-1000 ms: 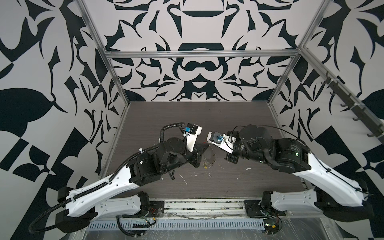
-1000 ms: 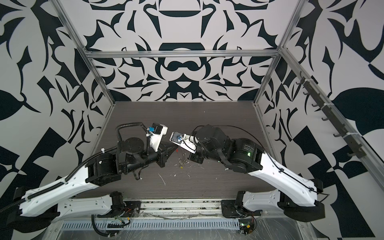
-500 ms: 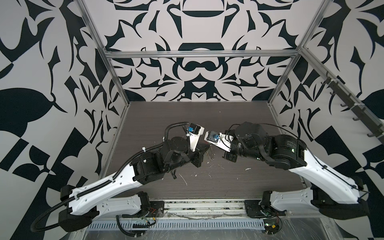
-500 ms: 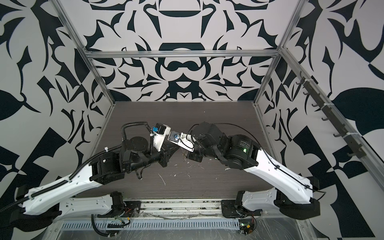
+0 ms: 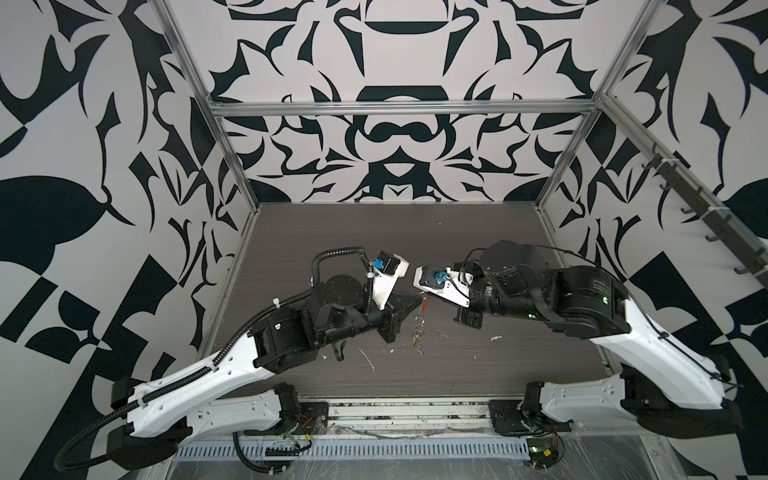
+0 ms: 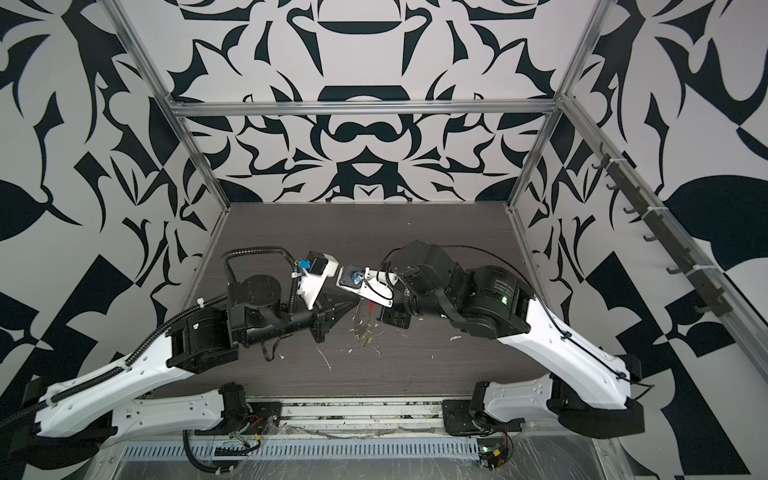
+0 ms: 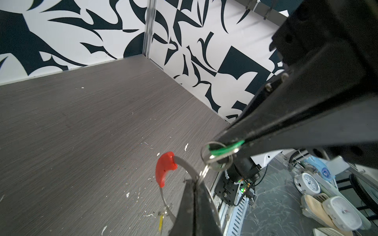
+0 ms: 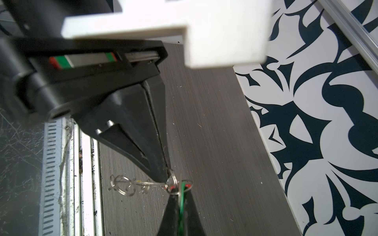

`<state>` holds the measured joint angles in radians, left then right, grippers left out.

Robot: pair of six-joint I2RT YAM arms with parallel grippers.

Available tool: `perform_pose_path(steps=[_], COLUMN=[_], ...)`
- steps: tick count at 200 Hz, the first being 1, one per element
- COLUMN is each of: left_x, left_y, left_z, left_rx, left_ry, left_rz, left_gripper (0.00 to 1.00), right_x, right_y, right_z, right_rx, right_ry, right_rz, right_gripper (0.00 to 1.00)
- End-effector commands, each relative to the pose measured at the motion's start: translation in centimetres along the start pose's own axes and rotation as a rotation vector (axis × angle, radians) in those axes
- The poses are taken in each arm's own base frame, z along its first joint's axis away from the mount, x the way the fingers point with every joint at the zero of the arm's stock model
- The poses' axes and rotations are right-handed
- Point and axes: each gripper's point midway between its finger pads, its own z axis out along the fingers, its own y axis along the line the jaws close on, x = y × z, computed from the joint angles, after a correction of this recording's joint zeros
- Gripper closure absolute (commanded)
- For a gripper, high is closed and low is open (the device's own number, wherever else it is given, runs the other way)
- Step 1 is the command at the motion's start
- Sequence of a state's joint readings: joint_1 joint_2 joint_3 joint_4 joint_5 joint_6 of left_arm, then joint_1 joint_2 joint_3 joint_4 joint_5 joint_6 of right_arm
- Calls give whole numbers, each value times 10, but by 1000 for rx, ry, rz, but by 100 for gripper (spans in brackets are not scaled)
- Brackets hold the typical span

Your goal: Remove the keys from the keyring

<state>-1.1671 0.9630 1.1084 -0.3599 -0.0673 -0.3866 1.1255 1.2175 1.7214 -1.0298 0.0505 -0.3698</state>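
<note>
Keyring (image 7: 163, 171) held by left fingers (image 7: 190, 206); right fingers (image 7: 286, 126) pinch green tag (image 7: 225, 150).

Over mid-worktop (image 5: 374, 249) the keyring (image 7: 163, 169) hung between the left claw (image 7: 194, 182) on its left and the right claw (image 7: 224, 143) on its right, one key (image 7: 218, 161) at that claw. The other key (image 5: 415, 342) dangled below, well clear of the worktop.

The grey keyring (image 7: 184, 163) bears a red sleeve (image 7: 164, 170), a green tag (image 7: 225, 148), a yellow tag (image 7: 161, 221). The table (image 7: 81, 122) is dark woodgrain, the walls (image 7: 61, 30) black-and-white swirls.
</note>
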Motion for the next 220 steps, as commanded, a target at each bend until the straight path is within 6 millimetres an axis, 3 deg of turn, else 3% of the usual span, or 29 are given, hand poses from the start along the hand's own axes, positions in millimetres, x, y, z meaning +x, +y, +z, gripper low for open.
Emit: perform_pose_path(steps=[1,61,96,149,187,220], left_x=[62,57,52,44,41,33], left_y=[14,-2,-8,-14,-9,-4], left_z=[7,3,-1,-9,-10,-18], left_rx=[-19,76,109,154,132,108], left_ry=[221,187,163,94,57,-1], left_rz=[5,13,17,-11,-26,-28], left_gripper=[100,100,100,100,100,100], right_x=[-70,-76,-76,-77,-76,-68], right_y=[-21,-14,-14,-13,-11,-14], right_z=[-52,-56,-55,-47,-42,-42], right_rx=[82,36,30,20,18,49], right_ry=[-326,-339,-339,-337,-386,-462], right_rz=[8,12,18,40,116,230], right_gripper=[100,94,81,70,61,60])
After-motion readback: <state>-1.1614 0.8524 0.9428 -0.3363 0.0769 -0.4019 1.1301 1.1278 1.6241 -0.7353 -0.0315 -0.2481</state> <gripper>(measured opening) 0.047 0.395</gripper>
